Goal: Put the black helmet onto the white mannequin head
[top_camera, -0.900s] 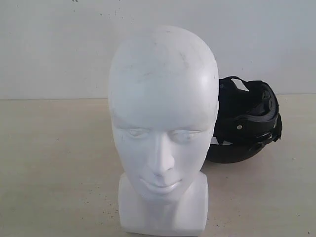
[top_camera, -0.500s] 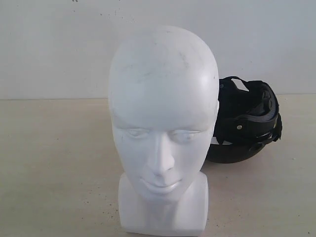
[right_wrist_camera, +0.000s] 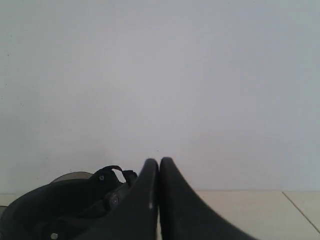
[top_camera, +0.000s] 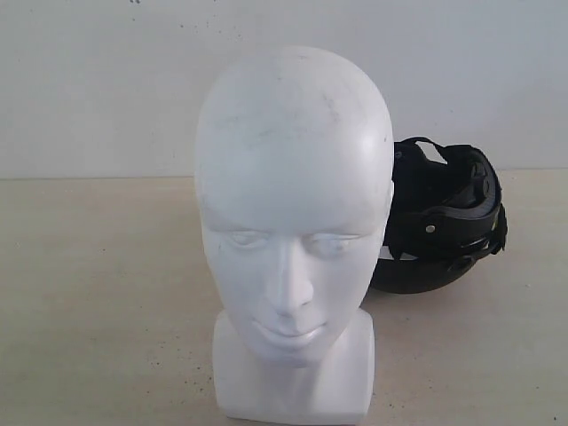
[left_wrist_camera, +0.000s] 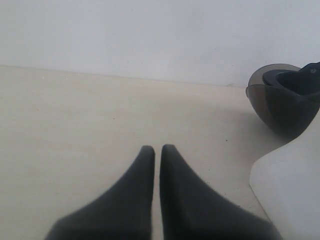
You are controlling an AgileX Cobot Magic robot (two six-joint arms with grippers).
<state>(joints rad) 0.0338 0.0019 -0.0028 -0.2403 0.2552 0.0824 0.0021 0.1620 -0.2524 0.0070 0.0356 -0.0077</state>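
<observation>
Left gripper (left_wrist_camera: 156,148): two dark tapered fingers drawn together, only a hairline slit between the tips, nothing held | Right gripper (right_wrist_camera: 159,161): two dark tapered fingers pressed tip to tip, no gap, nothing held, pointing roughly level

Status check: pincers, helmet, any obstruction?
Left pincer, right pincer shut, empty. Matte black open-face helmet upside down on table, behind white bald mannequin head. Head bare. Nothing blocking.
</observation>
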